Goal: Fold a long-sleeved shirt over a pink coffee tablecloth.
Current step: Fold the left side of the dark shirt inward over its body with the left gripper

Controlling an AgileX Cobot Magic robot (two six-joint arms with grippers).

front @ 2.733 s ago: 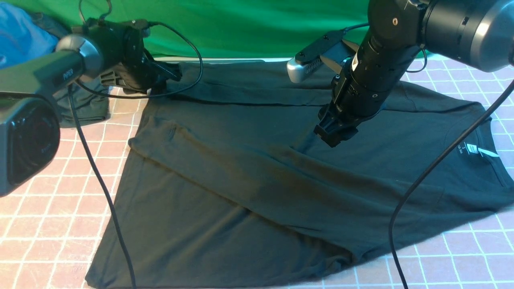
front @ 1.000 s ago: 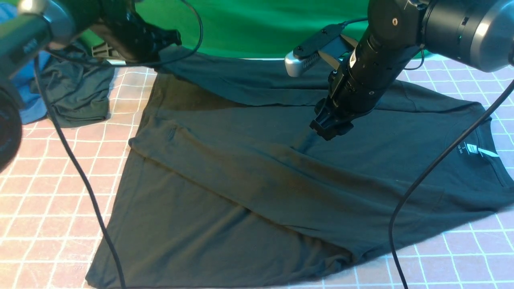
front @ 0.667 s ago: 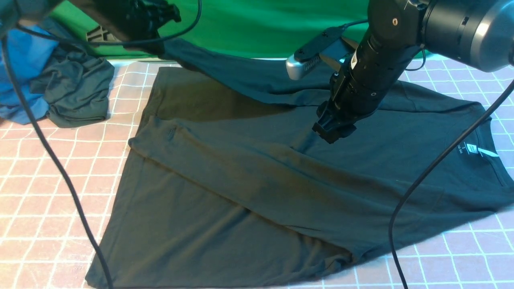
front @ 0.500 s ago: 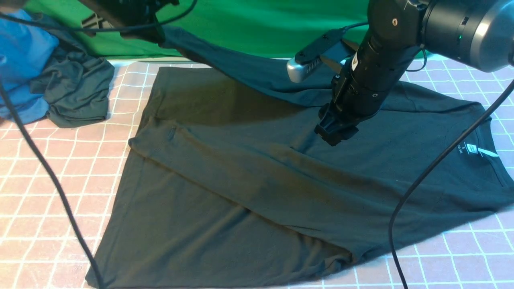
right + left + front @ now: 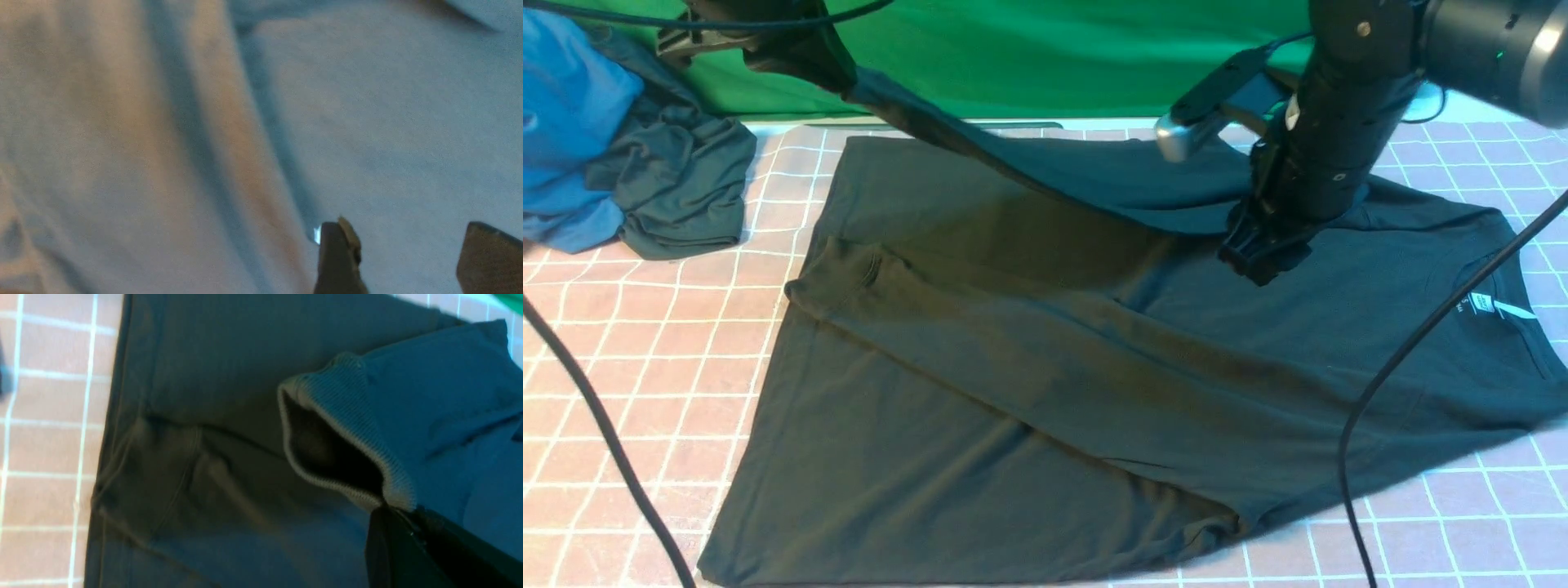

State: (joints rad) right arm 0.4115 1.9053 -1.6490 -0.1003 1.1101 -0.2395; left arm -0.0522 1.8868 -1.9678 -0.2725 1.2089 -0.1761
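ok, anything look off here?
Nothing damaged. The shirt lies skewed: near sleeve draped diagonally across its body, far sleeve held aloft by the left pincer. A crumpled dark garment and a blue one are heaped far left.

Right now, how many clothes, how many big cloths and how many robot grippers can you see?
Clothes: 3 (long-sleeved shirt, dark grey-green garment, blue garment)
Cloths: 2 (pink coffee tablecloth, green cloth)
Grippers: 2 (left gripper, right gripper)
Total: 7
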